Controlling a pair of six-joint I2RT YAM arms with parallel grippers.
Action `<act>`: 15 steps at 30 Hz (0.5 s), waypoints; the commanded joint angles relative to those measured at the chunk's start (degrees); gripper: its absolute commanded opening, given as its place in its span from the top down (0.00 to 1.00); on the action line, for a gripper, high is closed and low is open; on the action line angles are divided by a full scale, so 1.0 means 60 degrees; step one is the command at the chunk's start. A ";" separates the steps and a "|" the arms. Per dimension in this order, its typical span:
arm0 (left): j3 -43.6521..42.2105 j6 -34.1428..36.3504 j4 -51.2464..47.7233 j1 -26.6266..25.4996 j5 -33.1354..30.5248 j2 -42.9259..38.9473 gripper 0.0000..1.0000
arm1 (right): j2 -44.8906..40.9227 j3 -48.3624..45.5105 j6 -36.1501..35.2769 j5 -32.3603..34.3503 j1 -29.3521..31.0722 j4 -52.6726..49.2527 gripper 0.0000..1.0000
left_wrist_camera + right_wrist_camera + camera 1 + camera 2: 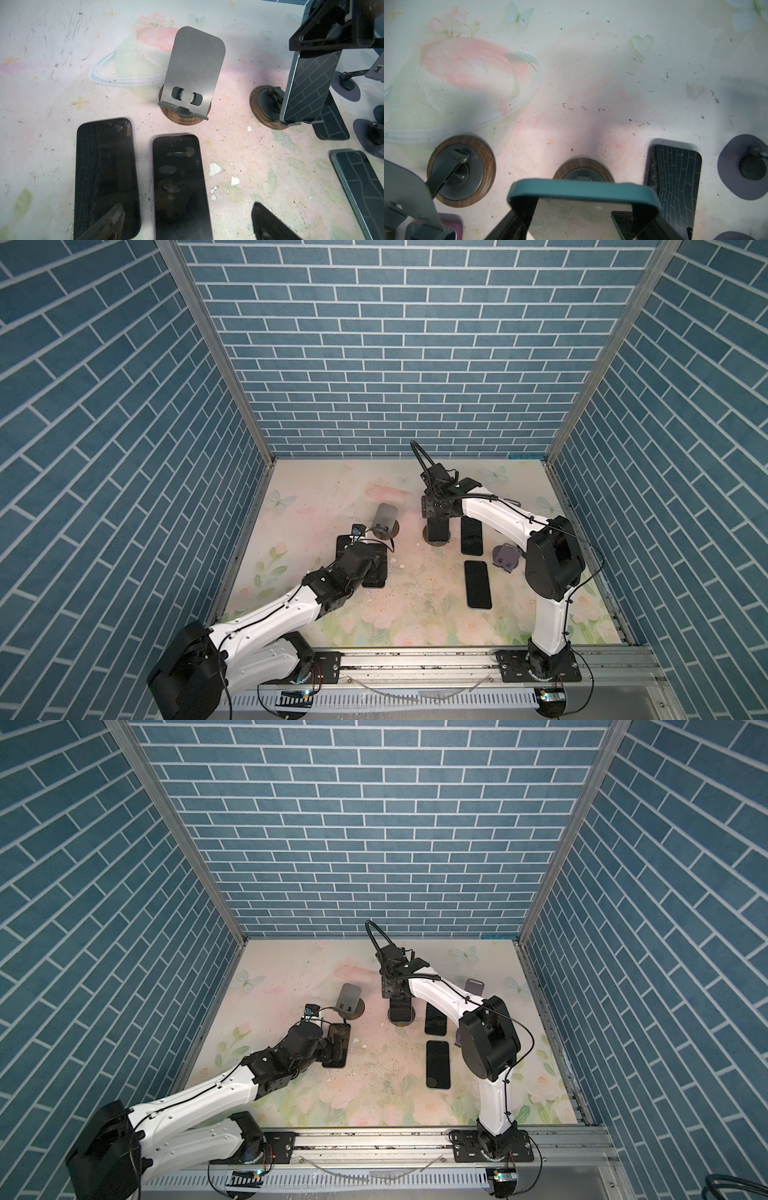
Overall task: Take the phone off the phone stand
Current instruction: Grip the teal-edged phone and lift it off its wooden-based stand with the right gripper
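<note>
My right jaws grip the top of the phone [583, 187], which leans on its stand [262, 104] mid-bench. It isn't lifted yet, so I judge the pull-off and set-down are left. Left jaws hang wide over the spare phones [104, 176] at left.

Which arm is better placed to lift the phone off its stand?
Right: the right hand clasps the top of the phone leaning on the stand. The left hand hangs open over flat phones, near an empty stand.
</note>
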 commanded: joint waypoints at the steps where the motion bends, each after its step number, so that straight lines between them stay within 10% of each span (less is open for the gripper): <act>1: 0.0180 0.0092 0.0041 0.0058 -0.0159 0.0100 0.04 | -0.0373 0.0341 -0.0083 0.0129 0.0015 -0.0222 0.40; 15: 0.0263 -0.0138 -0.0233 0.0058 -0.0326 -0.0029 0.04 | -0.1191 0.0151 -0.0368 -0.0790 0.0036 0.0162 0.43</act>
